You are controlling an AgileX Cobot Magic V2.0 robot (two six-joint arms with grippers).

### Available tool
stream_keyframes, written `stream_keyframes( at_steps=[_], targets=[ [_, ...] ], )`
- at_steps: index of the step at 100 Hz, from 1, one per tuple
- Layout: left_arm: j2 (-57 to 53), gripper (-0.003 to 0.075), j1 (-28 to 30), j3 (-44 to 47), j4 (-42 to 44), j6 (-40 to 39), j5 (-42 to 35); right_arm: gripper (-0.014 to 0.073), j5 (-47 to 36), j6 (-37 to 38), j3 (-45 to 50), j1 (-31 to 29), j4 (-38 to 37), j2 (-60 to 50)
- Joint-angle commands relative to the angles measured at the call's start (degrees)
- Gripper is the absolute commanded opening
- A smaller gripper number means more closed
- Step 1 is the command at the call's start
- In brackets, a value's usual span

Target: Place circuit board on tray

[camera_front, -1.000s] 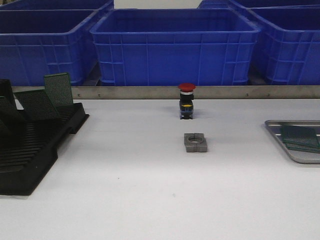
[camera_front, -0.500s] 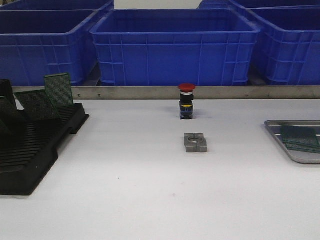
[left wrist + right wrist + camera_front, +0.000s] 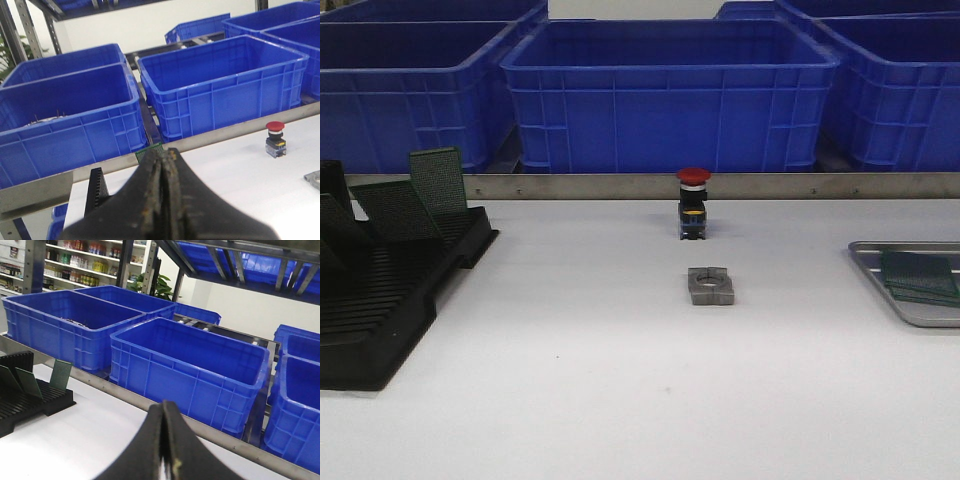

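Green circuit boards (image 3: 437,180) stand upright in the black slotted rack (image 3: 380,300) at the table's left; they also show in the right wrist view (image 3: 60,374). The silver tray (image 3: 880,272) lies at the right edge, with green circuit boards (image 3: 920,275) lying flat in it. Neither arm appears in the front view. My left gripper (image 3: 163,152) is shut with nothing held, raised above the table near the rack (image 3: 97,184), and a green board edge (image 3: 148,150) peeks out just behind its tips. My right gripper (image 3: 163,405) is also shut and empty, high above the table.
A red-capped push button (image 3: 693,203) stands mid-table, with a grey metal block with a hole (image 3: 711,285) just in front of it. Large blue bins (image 3: 665,90) line the far side behind a metal rail (image 3: 720,184).
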Motion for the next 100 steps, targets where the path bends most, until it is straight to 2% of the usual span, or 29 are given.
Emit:
stream_keyframes(
  at_steps=[1,100],
  targets=[
    [-1.82,-0.002,0.17,-0.27,-1.43,-0.78,-3.09,-0.0061,-0.96,-0.31,-0.23,0.11,1.75,-1.8],
    [-3.2,-0.002,0.17,0.11,-1.43,-0.78,-3.22,-0.0061,-0.82,-0.31,0.19,0.11,1.91,-2.71]
  ],
)
